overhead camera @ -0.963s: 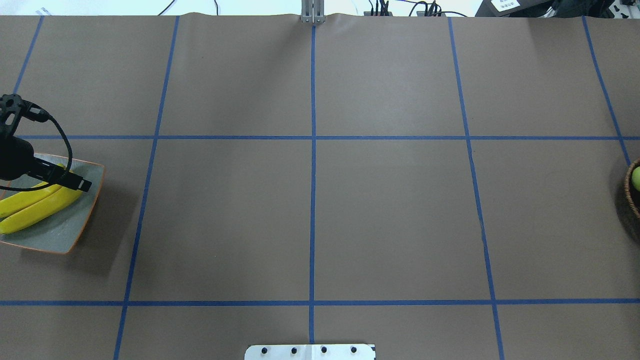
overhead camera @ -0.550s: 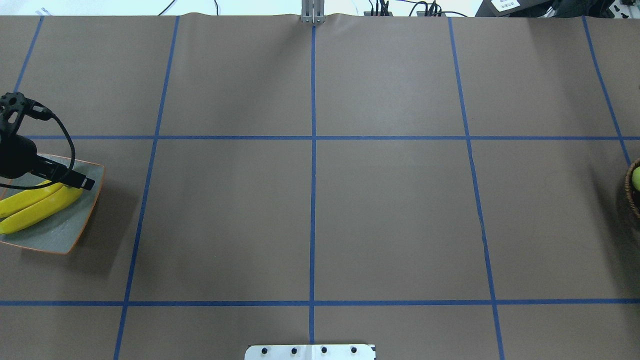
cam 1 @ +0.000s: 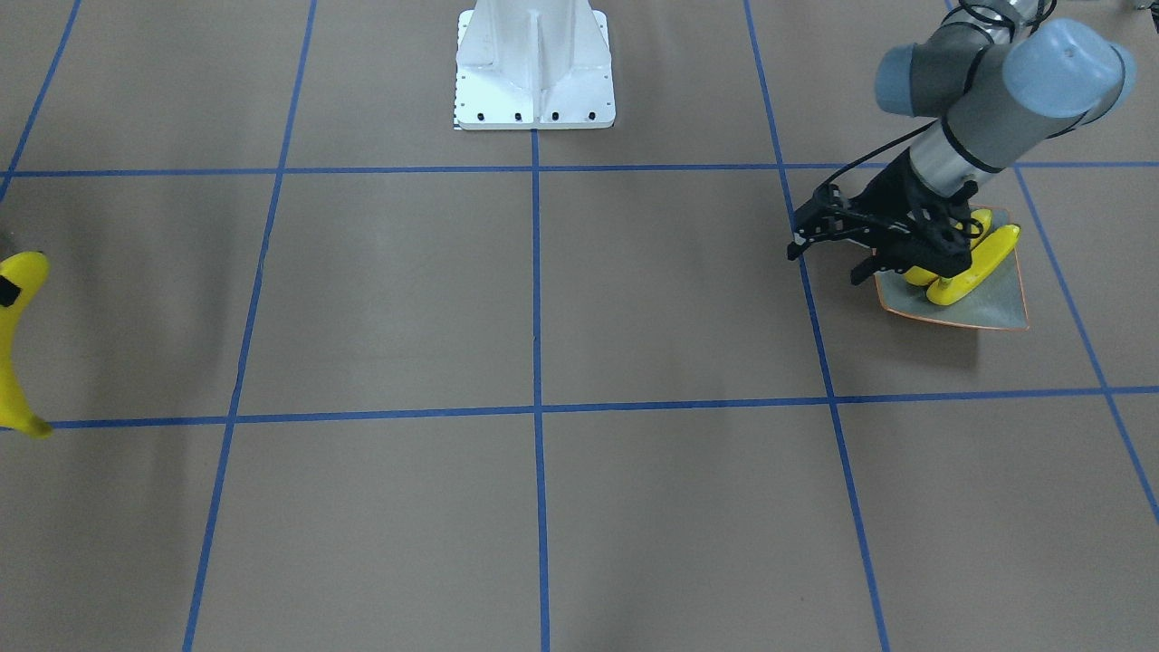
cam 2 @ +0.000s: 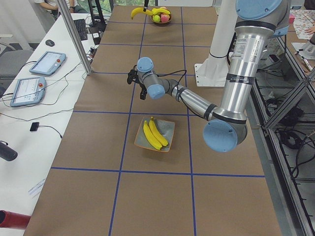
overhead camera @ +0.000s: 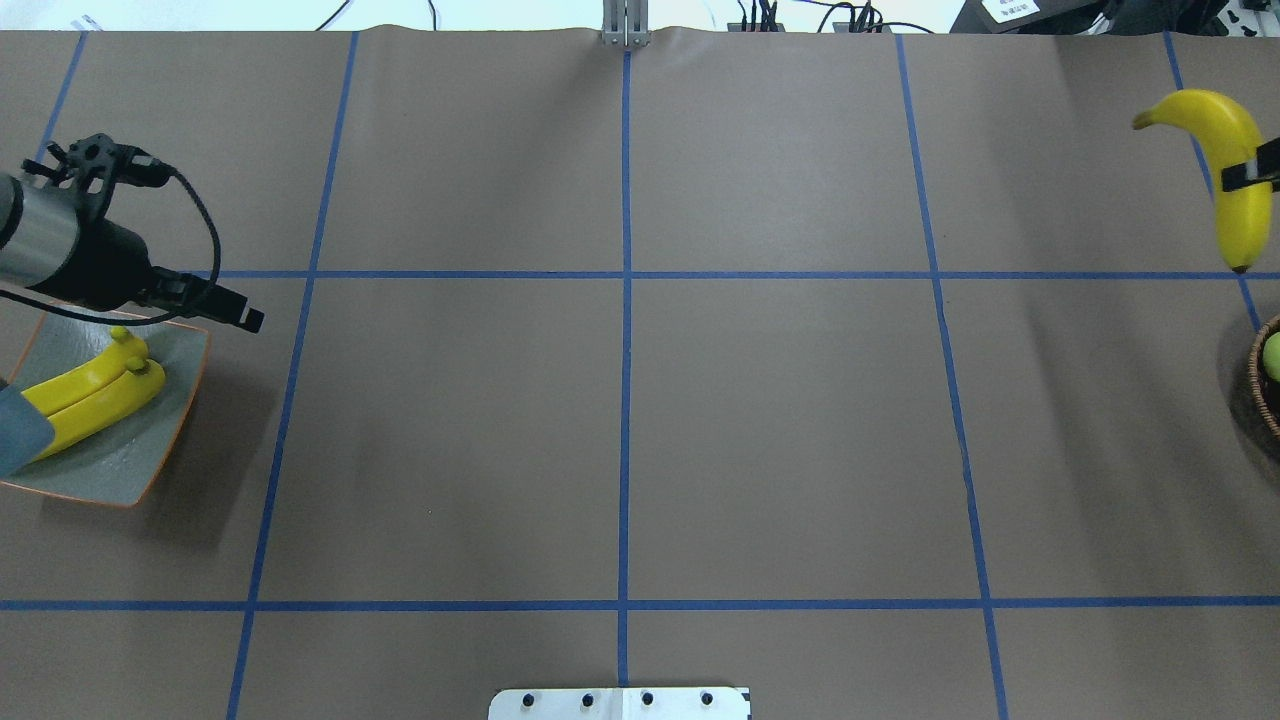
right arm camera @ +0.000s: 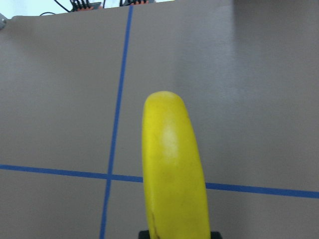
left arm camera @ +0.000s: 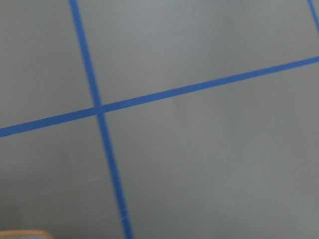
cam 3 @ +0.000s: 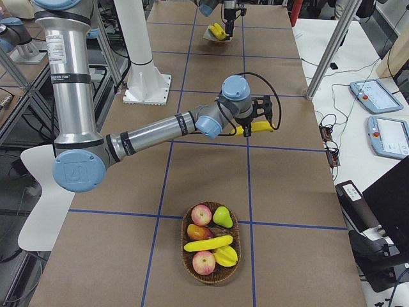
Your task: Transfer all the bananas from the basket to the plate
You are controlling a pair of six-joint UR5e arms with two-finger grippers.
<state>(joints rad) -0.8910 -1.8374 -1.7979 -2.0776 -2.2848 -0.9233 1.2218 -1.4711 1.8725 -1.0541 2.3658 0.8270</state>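
Bananas (overhead camera: 90,395), two of them, are seen lying side by side on the plate (overhead camera: 130,470), stems pointing away from the robot. A third banana (overhead camera: 1235,180) is held in the air well apart from the plate, towards the far end of the tabletop (overhead camera: 620,420). It is clamped across its middle by the right pincer (overhead camera: 1250,172), whose fingers are closed on it. A fourth banana (cam 3: 208,244) is left in the basket (cam 3: 183,249) among other fruit (cam 3: 201,215), farther again from the plate.

The left pincer (cam 1: 826,258) is seen just beside the plate, above bare tabletop, fingers spread and nothing held.

Several risks can be judged from here. The held banana is glossy and curved and is gripped at one narrow band, so it could be twisted or slipped loose on the long carry towards the plate. The plate is shallow and half filled, so a banana released too high or off centre could be rolled over the rim, or the two resting ones could be knocked out. The left arm is moving close to the plate, so a collision could be caused if it is not cleared or used for a hand-over.
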